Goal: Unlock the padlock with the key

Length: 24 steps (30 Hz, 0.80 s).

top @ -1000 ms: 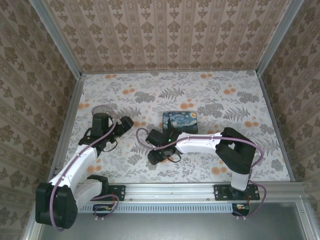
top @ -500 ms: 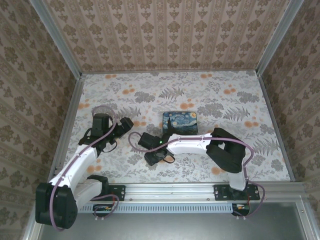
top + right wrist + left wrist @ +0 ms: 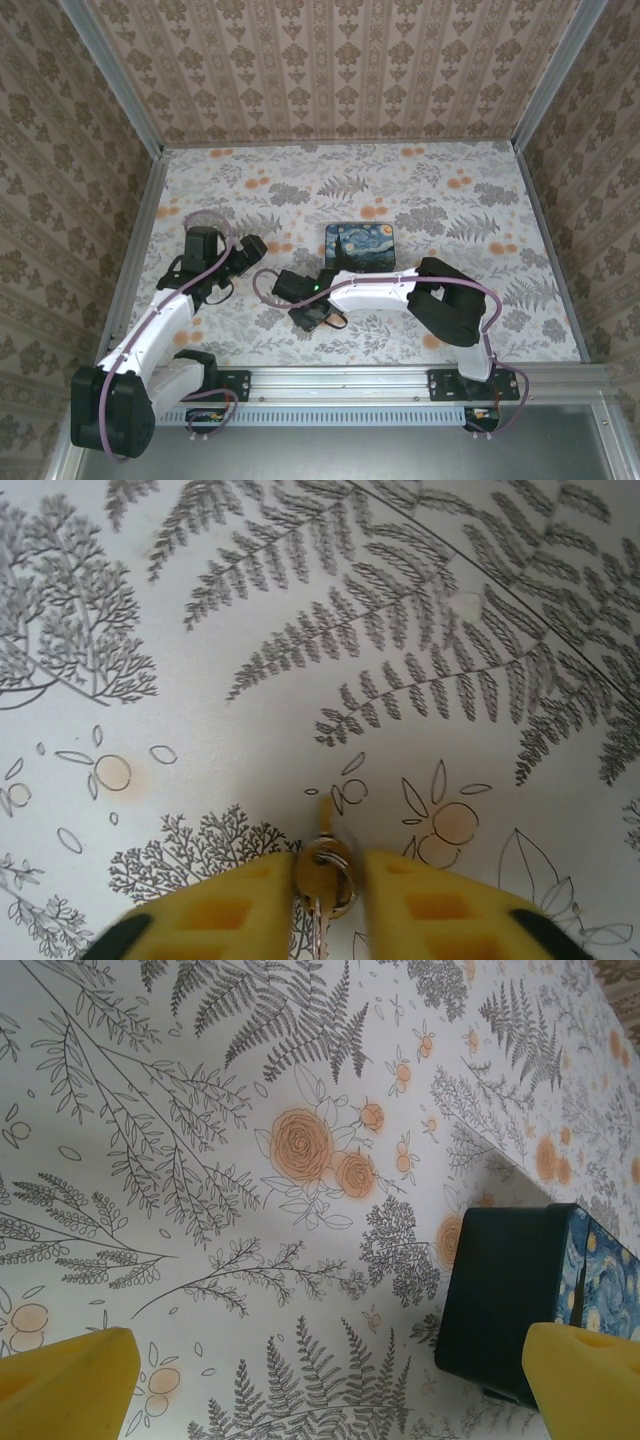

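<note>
A small brass key (image 3: 322,852) on a steel ring lies on the floral tablecloth, its blade pointing away from the camera. A second key (image 3: 316,925) hangs from the same ring. My right gripper (image 3: 328,880) is down on the cloth and shut on the key's head, the left pad touching it and the right pad against the ring. In the top view that gripper (image 3: 310,315) sits in front of the box. My left gripper (image 3: 250,248) is open and holds nothing, its yellow fingertips (image 3: 70,1375) wide apart above bare cloth. The padlock is hidden.
A rectangular box (image 3: 360,245) printed with a starry-night painting stands mid-table; its dark side (image 3: 505,1295) is just right of my left gripper's span. Patterned walls (image 3: 330,70) enclose the table (image 3: 450,190), and an aluminium rail (image 3: 350,380) runs along the near edge.
The right arm's elbow has folded in toward the left and lower, while its gripper stayed over the key spot. The left arm has not moved.
</note>
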Each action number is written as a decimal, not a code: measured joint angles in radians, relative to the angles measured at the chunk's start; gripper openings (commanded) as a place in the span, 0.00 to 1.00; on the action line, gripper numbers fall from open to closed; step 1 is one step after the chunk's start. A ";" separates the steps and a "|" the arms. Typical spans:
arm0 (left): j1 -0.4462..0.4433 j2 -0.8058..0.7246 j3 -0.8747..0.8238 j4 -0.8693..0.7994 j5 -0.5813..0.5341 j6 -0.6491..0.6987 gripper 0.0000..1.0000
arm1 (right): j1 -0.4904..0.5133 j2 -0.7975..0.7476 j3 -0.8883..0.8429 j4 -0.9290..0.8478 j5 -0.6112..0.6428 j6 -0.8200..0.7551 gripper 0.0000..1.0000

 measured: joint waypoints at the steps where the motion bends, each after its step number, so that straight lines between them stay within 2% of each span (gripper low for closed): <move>1: 0.000 0.000 0.000 0.000 0.000 0.000 1.00 | -0.002 -0.002 0.000 0.003 -0.001 0.002 0.07; 2: 0.000 0.000 0.000 0.000 0.001 0.000 1.00 | -0.004 -0.006 0.000 0.011 -0.006 0.008 0.01; 3: 0.000 0.000 0.000 0.000 0.001 0.001 1.00 | -0.007 -0.016 -0.002 0.024 -0.010 0.016 0.00; 7: 0.000 0.000 0.001 -0.001 0.010 0.008 1.00 | -0.031 -0.051 -0.054 0.085 -0.050 0.035 0.00; 16: -0.001 0.007 0.003 0.012 0.071 0.015 1.00 | -0.162 -0.201 -0.230 0.204 -0.187 0.102 0.00; 19: -0.009 0.024 0.003 0.042 0.103 0.009 1.00 | -0.203 -0.255 -0.314 0.339 -0.267 0.160 0.00; 24: -0.071 0.056 0.003 0.097 0.136 -0.027 1.00 | -0.264 -0.314 -0.475 0.578 -0.385 0.294 0.00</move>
